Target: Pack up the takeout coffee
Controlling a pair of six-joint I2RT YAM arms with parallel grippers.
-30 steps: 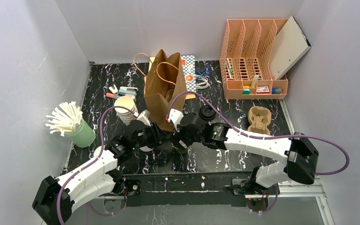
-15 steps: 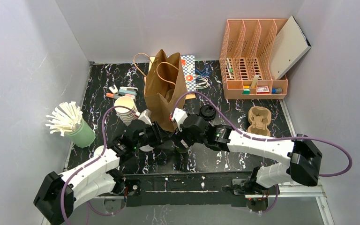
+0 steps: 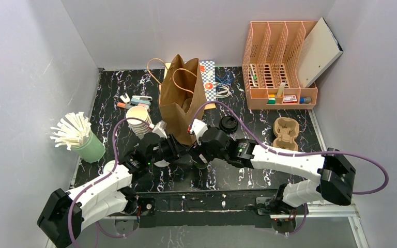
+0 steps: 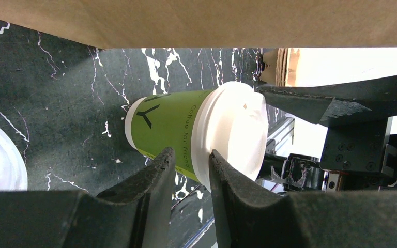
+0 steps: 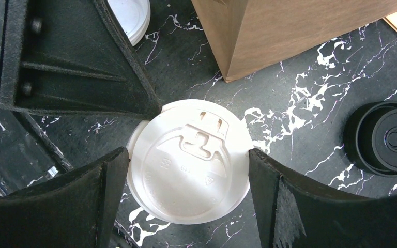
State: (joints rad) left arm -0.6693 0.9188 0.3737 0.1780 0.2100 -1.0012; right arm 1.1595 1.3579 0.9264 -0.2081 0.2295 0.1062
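The left end effector (image 4: 188,170) is part open at the edge of the green-sided cup's white lid (image 4: 235,135). The right end effector (image 5: 188,194) is spread wide around that lid from above, fingers (image 5: 276,206) at its rim, holding it. The cup stands on the surface (image 3: 222,175) mid-way along the near edge, just before the brown paper bag (image 3: 182,101). A loose black lid (image 5: 387,139) lies nearby.

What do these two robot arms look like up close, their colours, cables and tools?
Both arms have white shell segments joined by chunky black joints. A purple cable loops along each arm to its wrist. The left arm and right arm look alike. Each tool ends in two black, wedge-shaped fingers with a matte, ribbed look.
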